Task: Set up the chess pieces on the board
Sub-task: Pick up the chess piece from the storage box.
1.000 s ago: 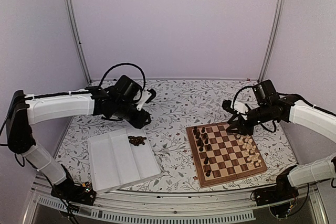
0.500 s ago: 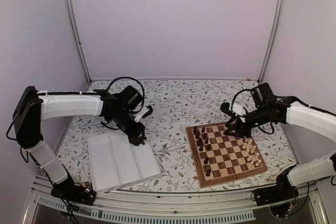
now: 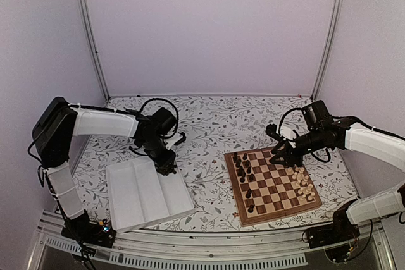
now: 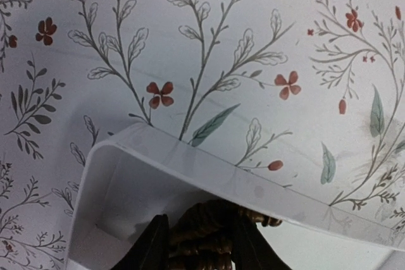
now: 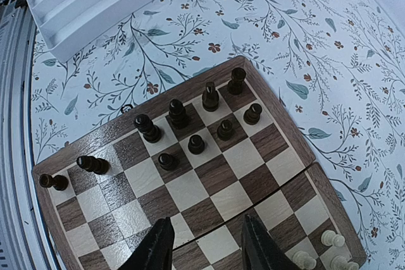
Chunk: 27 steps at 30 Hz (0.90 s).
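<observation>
The table (image 3: pixel 215 121) has a white top printed all over with thin grey-green sprigs, leaves and small red flowers. Two things lie directly on it. The board (image 3: pixel 276 185), square and wooden with light and dark checks inside a brown border, lies flat, turned a little askew to the table's front edge. To the left of the board, well apart from it with a strip of the flowered top showing between them, lies a white rectangular tray (image 3: pixel 135 195) with long ridged compartments. It is also set askew, and its near end lies about level with the board's near edge.
</observation>
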### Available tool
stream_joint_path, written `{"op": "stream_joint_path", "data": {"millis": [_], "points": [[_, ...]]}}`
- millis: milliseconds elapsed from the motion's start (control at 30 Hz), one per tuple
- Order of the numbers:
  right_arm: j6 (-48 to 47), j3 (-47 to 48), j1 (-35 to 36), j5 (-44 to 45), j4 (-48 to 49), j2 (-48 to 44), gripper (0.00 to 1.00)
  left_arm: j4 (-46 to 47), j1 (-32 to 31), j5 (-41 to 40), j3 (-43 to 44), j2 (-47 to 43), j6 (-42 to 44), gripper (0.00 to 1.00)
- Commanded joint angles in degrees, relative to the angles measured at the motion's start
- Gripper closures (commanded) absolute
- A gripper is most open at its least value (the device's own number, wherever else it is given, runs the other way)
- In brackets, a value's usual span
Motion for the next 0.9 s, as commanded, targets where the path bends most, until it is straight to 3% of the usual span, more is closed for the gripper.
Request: {"op": "stream_joint_path", "data": {"millis": [0, 433, 700, 867], "points": [[-0.4, -0.8, -0.3, -0.9, 0.5, -0.2, 0.61, 3.1, 0.5, 0.2, 0.9, 2.9, 4.2, 0.62], [-0.9, -0.2, -0.2, -2.6, -0.4, 1.7, 0.61, 0.7, 0.7, 14.9, -5.0, -1.8, 4.9, 0.81], [-0.9, 0.1, -0.2, -3.0, -0.9, 2.5, 0.60, -0.6, 0.7, 5.8, -6.3, -0.4, 4.5, 0.69], [-0.7, 0.0, -0.2, -3.2, -1.1, 2.0, 0.60, -3.5, 0.2, 3.4, -4.7, 1.1, 1.8, 0.68]]}}
